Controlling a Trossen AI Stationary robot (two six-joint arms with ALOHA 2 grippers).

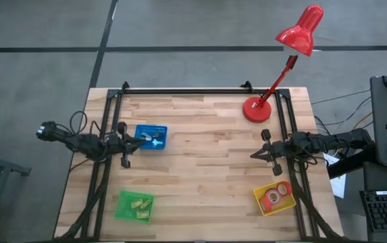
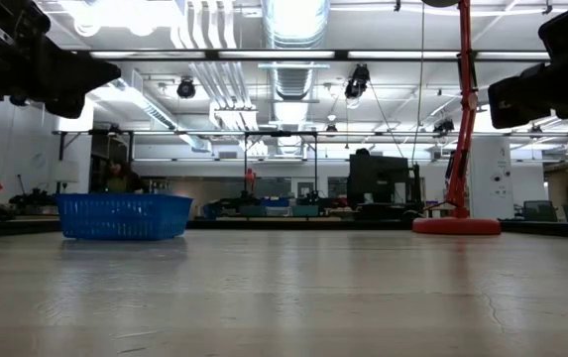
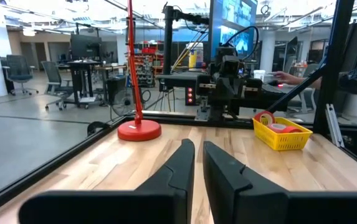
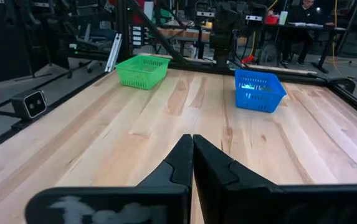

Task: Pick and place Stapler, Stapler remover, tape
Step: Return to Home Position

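Red tape rolls (image 1: pixel 275 196) lie in a yellow basket (image 1: pixel 263 202) by the near right corner; the left wrist view shows the rolls (image 3: pixel 282 129) too. A blue basket (image 1: pixel 161 130) at mid-left holds small pale items (image 1: pixel 152 140), and a green basket (image 1: pixel 122 208) at the near left holds yellowish ones (image 1: pixel 139 204); which are staplers or removers I cannot tell. My left gripper (image 1: pixel 141 140) hovers level over the blue basket's left edge, fingers (image 3: pixel 184 163) drawn together with a thin slit. My right gripper (image 1: pixel 254 155) hovers shut above bare wood, pointing left (image 4: pixel 192 142).
A red desk lamp stands with its round base (image 1: pixel 256 109) at the far right, its head leaning out past the far edge. A black frame (image 1: pixel 186 91) runs along the far edge and both sides. Bare wooden tabletop (image 1: pixel 207 169) lies between the two grippers.
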